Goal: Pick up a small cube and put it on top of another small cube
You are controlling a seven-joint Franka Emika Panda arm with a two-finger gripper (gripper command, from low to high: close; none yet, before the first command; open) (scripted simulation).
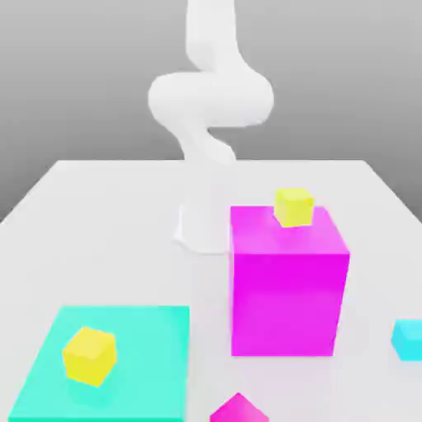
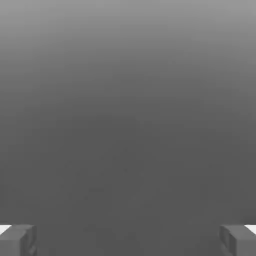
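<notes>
At the exterior view's near edge, the small magenta cube point(image 1: 239, 410) sits on the worktop point(image 1: 124, 280), unstacked. The fingers point(image 2: 128, 242) stand wide and empty, so grasping, lifting and placing all remain.

The large block point(image 1: 284, 301) looks smooth and plastic; the white arm point(image 1: 210, 99) appears smooth.

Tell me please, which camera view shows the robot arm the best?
The exterior view: there the white arm rises from its base in several bent sections. The hand view shows its gripper, fingers wide apart.
</notes>
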